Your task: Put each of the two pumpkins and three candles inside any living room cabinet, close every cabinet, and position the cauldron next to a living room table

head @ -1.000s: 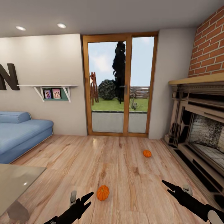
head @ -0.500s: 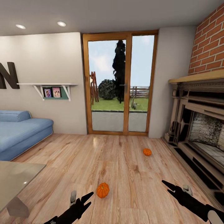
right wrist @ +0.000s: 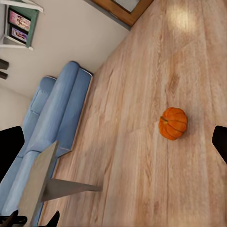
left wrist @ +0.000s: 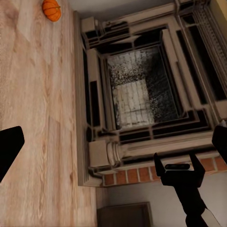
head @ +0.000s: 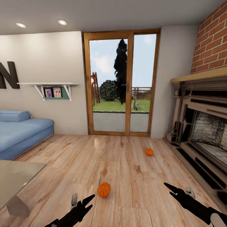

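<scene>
Two orange pumpkins lie on the wood floor. The nearer pumpkin (head: 104, 189) (right wrist: 173, 123) sits just ahead of my left gripper (head: 92, 200), a little to its right and apart from it. The smaller-looking far pumpkin (head: 149, 152) (left wrist: 51, 9) rests near the fireplace hearth. My left gripper is open and holds nothing. My right gripper (head: 168, 188) (left wrist: 178, 165) hovers low at the right, open as well, with its fingers spread. A corner of the glassy grey table (head: 15, 178) (right wrist: 40, 187) shows at the left. Candles and cauldron are out of view; the brown cabinet shows at the bottom edge of my left wrist view.
A blue sofa (head: 22, 134) (right wrist: 56, 113) stands along the left wall. The brick fireplace (head: 201, 126) (left wrist: 137, 90) with its stepped hearth lines the right side. A wood-framed glass door (head: 121, 85) is straight ahead. Open plank floor lies between sofa and fireplace.
The whole picture has shifted: floor, pumpkins and table sit slightly higher and look a touch smaller, so the camera moved. Both grippers keep their pose, and no thing has moved.
</scene>
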Controlling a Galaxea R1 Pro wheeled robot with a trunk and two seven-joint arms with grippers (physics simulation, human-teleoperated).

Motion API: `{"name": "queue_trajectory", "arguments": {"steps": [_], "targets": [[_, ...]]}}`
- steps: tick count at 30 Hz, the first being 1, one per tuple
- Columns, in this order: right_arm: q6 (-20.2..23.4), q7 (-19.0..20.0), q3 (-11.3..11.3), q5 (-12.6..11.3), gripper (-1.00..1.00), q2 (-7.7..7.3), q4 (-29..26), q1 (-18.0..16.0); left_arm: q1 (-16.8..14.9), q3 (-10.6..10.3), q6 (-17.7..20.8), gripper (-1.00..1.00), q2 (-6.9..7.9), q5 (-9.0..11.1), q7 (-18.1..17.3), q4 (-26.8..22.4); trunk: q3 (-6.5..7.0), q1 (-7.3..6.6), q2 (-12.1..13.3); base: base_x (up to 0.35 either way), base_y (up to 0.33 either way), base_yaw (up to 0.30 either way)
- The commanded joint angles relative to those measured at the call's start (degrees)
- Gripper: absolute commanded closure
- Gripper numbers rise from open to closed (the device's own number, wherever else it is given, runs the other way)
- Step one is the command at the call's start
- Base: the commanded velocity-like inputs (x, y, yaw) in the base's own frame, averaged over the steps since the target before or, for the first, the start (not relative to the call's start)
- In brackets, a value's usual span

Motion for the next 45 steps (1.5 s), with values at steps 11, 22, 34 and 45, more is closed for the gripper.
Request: {"name": "queue_trajectory", "arguments": {"steps": [11,22,34,45], "targets": [[0.42,0.03,-0.07,-0.39,-1.0,0.0,0.0,-0.04,-0.04,-0.38,0.39,-1.0,0.04,0.61,-0.05,0.0,-2.05,2.41,-4.46,0.0,0.0,0.0],[0.42,0.03,-0.07,-0.4,-1.0,0.0,0.0,0.03,-0.04,-0.31,0.41,-1.0,0.04,0.61,-0.05,0.02,-4.02,4.83,-8.87,0.0,0.0,0.0],[0.36,0.11,-0.07,-0.48,-1.0,0.0,0.0,0.11,-0.04,-0.28,0.47,-1.0,0.04,0.72,0.43,0.21,-6.43,6.28,-11.32,0.0,0.0,0.0],[0.38,0.12,-0.07,-0.48,-1.0,0.0,0.0,0.15,-0.04,-0.1,0.54,-1.0,0.12,0.86,0.99,0.26,-8.87,6.57,-11.47,0.0,0.0,0.0]]}}
